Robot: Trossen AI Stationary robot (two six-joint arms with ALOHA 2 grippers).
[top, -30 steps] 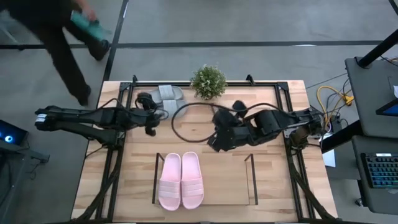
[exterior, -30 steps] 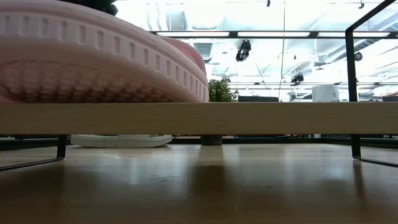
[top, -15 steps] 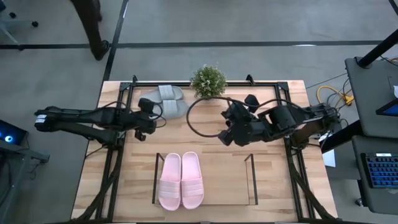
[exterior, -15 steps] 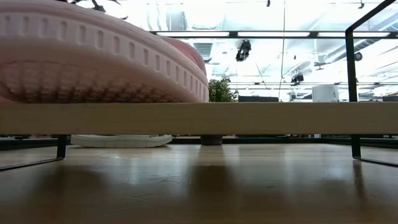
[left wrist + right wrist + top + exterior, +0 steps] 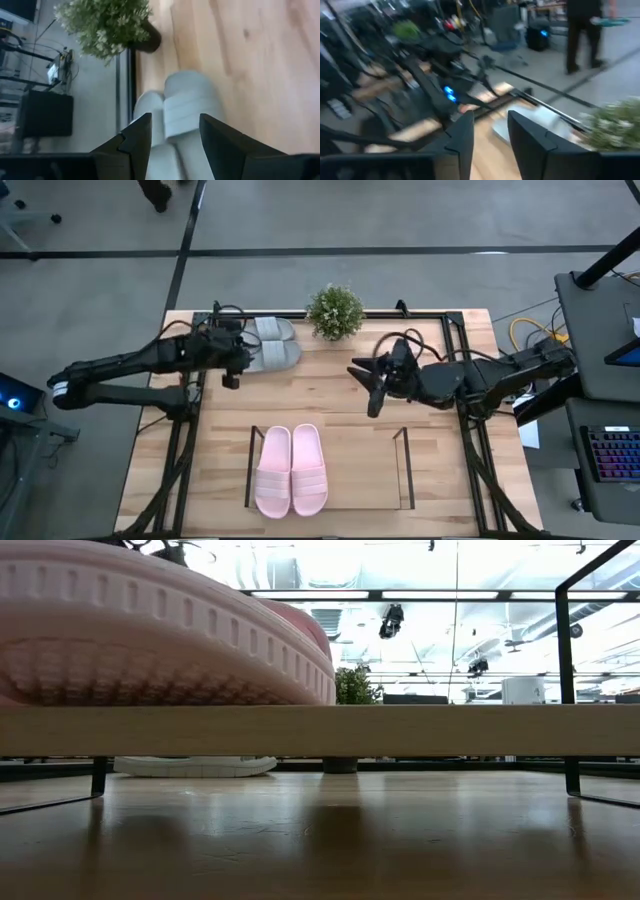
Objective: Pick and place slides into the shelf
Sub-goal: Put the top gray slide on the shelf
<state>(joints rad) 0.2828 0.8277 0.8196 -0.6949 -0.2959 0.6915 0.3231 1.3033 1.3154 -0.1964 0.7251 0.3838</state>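
With its fingers (image 5: 142, 137) spread and empty over the grey slides (image 5: 268, 345), the left gripper (image 5: 232, 367) may pinch both if it closes off-centre; right gripper (image 5: 372, 385) opening, its arm moving.

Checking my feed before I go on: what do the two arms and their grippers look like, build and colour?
Both arms are dark, slender, jointed links with black cables looping off them. The left gripper and right gripper each end in two dark fingers; the left wrist view shows its fingers as flat, angular blades. No markings are legible.
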